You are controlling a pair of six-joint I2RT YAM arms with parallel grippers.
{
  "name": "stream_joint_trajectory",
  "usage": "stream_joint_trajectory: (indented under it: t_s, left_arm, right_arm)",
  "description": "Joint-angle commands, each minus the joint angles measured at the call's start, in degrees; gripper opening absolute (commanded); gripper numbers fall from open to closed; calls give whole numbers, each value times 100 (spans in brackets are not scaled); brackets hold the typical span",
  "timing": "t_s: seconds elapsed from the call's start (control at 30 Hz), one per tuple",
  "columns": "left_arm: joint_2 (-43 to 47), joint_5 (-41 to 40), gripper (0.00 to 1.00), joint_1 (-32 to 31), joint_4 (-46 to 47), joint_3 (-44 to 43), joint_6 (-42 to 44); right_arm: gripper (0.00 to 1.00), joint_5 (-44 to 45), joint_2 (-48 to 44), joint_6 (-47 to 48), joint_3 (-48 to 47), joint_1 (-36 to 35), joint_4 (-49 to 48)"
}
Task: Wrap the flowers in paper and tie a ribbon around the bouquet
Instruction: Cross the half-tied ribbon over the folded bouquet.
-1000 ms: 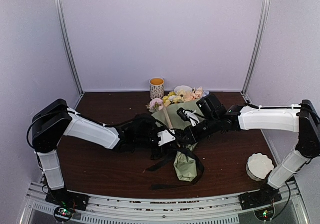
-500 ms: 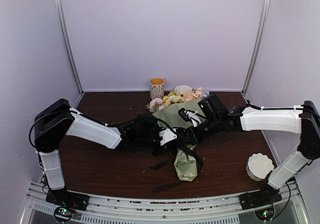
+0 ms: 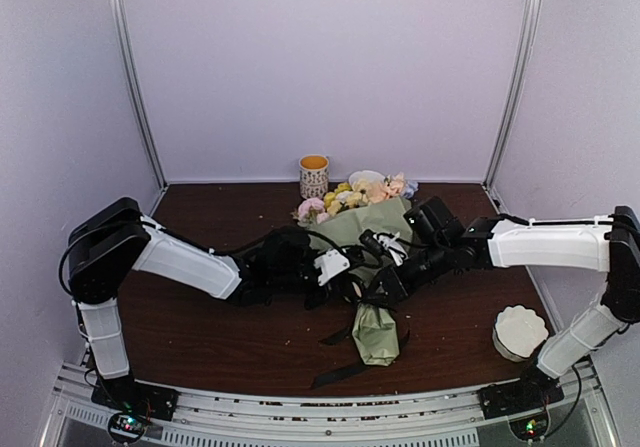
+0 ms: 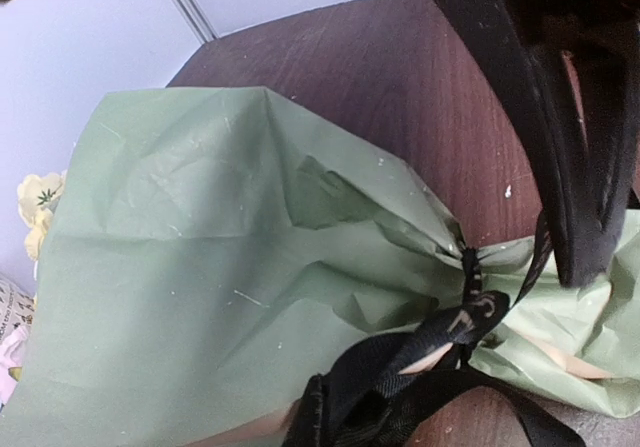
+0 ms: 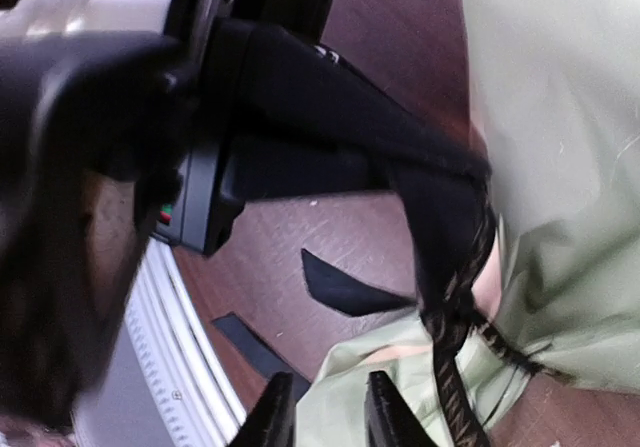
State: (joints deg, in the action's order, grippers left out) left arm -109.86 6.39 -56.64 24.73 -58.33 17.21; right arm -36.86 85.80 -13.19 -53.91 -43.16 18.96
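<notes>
Centre of the bench is where the paper lies, sage-green face outward, rolled around the flowers into a cone. The blooms, yellow, pink and peach, poke out of the wide far end, close to a patterned cup by the back wall. The narrow end points toward the arms' bases. A sliver of the paper's peach face shows at the gathered waist. The ribbon is cinched around that waist, pinching the paper into creases, and loose black lengths trail onto the wood at the near side of the bundle. The left tool is pressed closed just beside the waist. A strand of the ribbon runs up from the crossing into its tips, so it grips the ribbon. The right tool sits on the other side of the bundle. Its fingertips stand a little apart over the green paper, with nothing caught between them. A white scalloped stack sits well apart, near the right arm's base.
</notes>
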Motion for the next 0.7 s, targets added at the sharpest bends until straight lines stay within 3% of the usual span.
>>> stream_joint_trajectory:
  t_s: [0.0, 0.13, 0.4, 0.67]
  left_arm:
    - [67, -18, 0, 39, 529, 192, -163]
    - [44, -32, 0, 39, 588, 199, -212]
    - [27, 16, 0, 39, 664, 223, -261]
    - [-35, 52, 0, 48, 656, 216, -323]
  right_arm:
    - [34, -410, -336, 236, 14, 398, 185]
    - [34, -316, -96, -21, -251, 709, -29]
    - [24, -226, 1093, -297, -1057, 720, -154]
    - [30, -535, 1293, -187, -854, 571, -300]
